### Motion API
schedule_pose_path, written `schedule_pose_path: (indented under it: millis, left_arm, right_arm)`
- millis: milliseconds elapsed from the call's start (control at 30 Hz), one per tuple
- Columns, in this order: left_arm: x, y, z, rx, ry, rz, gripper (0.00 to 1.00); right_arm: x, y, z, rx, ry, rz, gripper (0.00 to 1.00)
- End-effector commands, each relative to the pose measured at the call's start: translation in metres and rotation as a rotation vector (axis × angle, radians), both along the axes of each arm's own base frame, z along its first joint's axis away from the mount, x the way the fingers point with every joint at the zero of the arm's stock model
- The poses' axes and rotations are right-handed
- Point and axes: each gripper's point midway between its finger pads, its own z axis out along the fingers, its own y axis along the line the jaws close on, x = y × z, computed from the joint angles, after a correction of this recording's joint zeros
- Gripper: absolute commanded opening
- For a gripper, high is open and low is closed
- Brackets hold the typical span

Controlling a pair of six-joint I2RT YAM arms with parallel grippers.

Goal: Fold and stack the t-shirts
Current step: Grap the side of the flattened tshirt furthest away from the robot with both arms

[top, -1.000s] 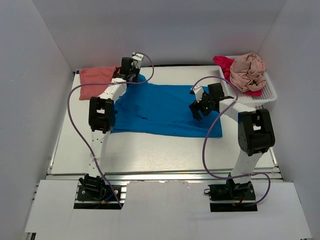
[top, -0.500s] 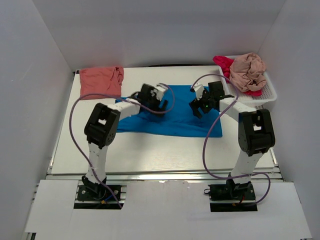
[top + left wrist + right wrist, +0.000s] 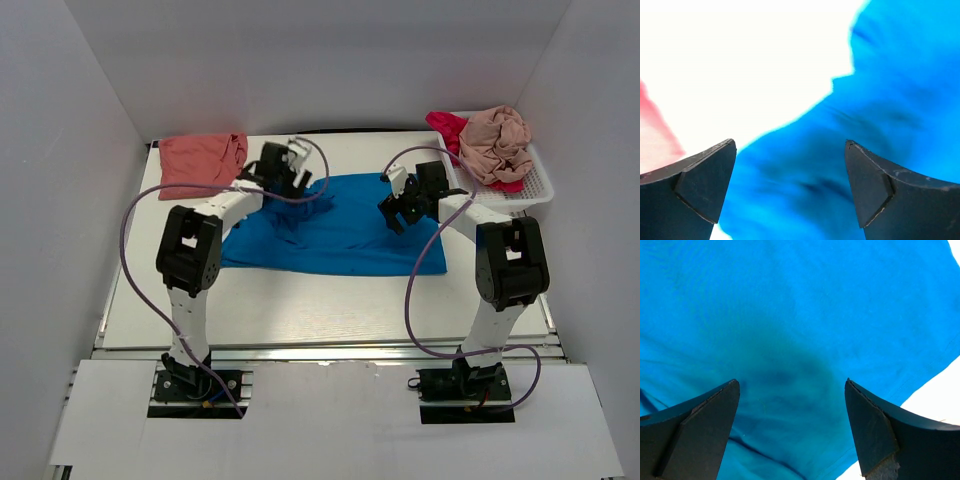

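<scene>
The bright blue t-shirt [image 3: 335, 235] lies spread on the table, wrinkled along its left part. My left gripper [image 3: 296, 172] hovers over its back left corner, open and empty; in the left wrist view [image 3: 790, 142] blurred blue cloth [image 3: 880, 100] lies below the fingers. My right gripper [image 3: 392, 208] stands open over the shirt's right part, with flat blue fabric [image 3: 790, 315] under it [image 3: 791, 382]. A salmon t-shirt [image 3: 200, 163] lies folded at the back left. A beige-pink t-shirt [image 3: 497, 140] and a magenta one [image 3: 447, 128] sit bunched in the basket.
The white slotted basket [image 3: 535, 185] stands at the back right corner. White walls enclose the table on three sides. Purple cables loop from both arms. Bare table [image 3: 300, 300] runs along the front of the blue shirt.
My left gripper carried the shirt's left edge from the back left toward the middle, opened and let go, then drew back left. The right gripper has hardly moved.
</scene>
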Motion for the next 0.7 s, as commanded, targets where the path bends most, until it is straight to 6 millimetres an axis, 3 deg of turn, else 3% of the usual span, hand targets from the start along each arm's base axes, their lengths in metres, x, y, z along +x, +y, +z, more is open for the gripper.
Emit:
schedule_pose_path:
  millis: [0,33,100,133,200,400,667]
  left_arm:
    - [0.063,0.043,0.078,0.115,-0.289,0.179,0.98]
    - [0.082,0.056,0.097,0.095,-0.334,0.230,0.98]
    - [0.098,0.060,0.111,0.004,-0.329,0.249,0.98]
    - [0.111,0.061,0.131,-0.047,-0.363,0.248,0.98]
    - [0.113,0.058,0.138,-0.065,-0.365,0.235,0.98]
    - [0.101,0.046,0.104,-0.151,-0.260,0.189,0.96]
    - [0.074,0.019,0.092,-0.290,-0.124,0.098,0.82]
  right_arm:
    - [0.006,0.004,0.004,0.012,-0.030,0.015,0.89]
    - [0.004,0.005,0.003,0.014,-0.026,0.017,0.89]
    - [0.004,0.005,0.000,0.015,-0.019,0.014,0.89]
    - [0.005,0.005,0.001,0.014,-0.020,0.014,0.89]
    - [0.005,0.005,0.001,0.012,-0.022,0.012,0.89]
    - [0.009,0.002,0.003,-0.003,-0.036,-0.002,0.89]
    - [0.011,0.001,-0.006,-0.011,-0.010,-0.009,0.89]
